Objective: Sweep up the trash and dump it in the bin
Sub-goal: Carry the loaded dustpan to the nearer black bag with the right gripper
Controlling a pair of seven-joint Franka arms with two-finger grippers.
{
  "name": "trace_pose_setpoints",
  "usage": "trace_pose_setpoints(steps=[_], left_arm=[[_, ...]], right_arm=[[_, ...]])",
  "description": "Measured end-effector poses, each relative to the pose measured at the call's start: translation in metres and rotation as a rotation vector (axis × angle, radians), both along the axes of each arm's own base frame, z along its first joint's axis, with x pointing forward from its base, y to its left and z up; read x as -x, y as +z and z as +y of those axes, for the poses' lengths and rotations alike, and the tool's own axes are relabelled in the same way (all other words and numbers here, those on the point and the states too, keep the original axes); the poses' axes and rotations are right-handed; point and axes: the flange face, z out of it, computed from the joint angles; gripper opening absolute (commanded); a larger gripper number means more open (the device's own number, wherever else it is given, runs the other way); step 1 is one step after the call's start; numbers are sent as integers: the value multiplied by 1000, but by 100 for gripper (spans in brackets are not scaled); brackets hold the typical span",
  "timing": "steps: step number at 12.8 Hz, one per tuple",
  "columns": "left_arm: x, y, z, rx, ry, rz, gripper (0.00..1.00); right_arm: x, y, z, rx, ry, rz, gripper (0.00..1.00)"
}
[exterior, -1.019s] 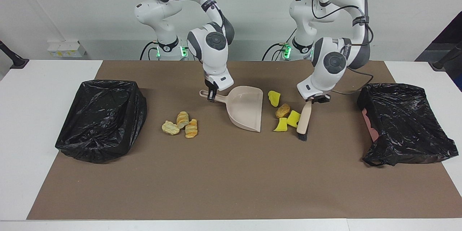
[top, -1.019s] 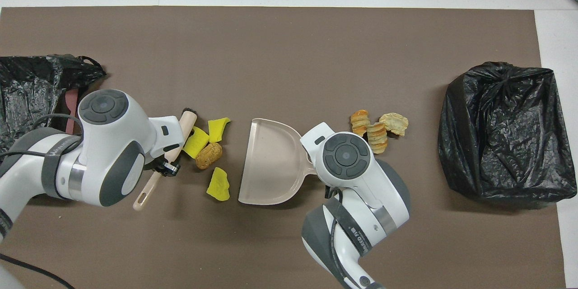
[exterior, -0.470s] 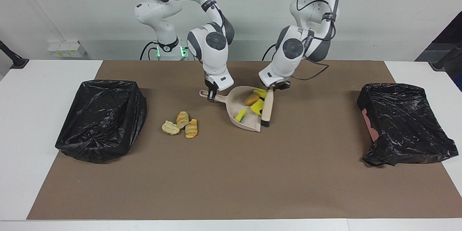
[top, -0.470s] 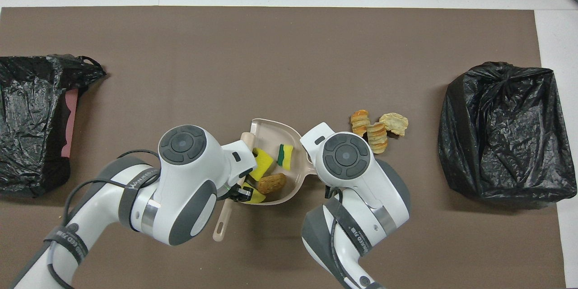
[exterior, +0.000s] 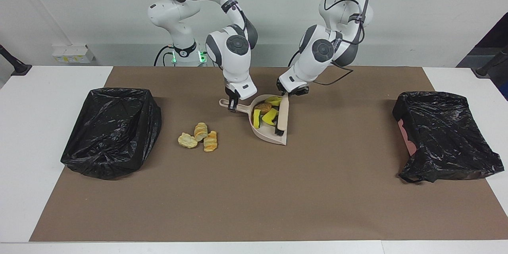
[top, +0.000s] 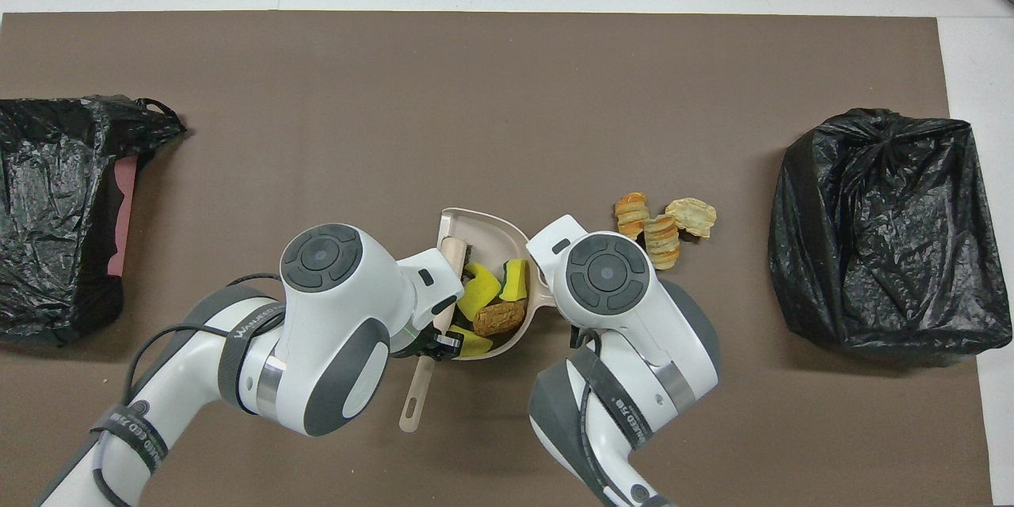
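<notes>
bins [exterior: 111,131]: 2 (black-lined) | pastries [exterior: 200,131]: 3 | yellow wedges [exterior: 271,116]: 3 | bread roll [exterior: 262,107]: 1 | dustpan [exterior: 266,135]: 1 | brush [exterior: 283,113]: 1

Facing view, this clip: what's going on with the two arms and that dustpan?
The right hand holds the dustpan by its handle, flat on the mat. The left hand holds the brush, which lies inside the pan against the yellow wedges and the brown lump. Three pastries lie unswept on the mat between the pan and the bin at the right arm's end.
</notes>
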Motion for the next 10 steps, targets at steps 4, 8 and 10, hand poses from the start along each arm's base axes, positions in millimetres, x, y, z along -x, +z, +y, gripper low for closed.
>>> trace_pose_setpoints(steps=[4,8,10], left_arm=[[-19,58,53,9,55,-60,0],[-29,69,87,-108,29,-131,0],[-35,63,111,-159,44,-115,0]], right_arm=[[0,0,0,0,0,0,0],[0,1,0,-1,-1,-1,0],[-6,10,-8,-8,-15,-17,0]])
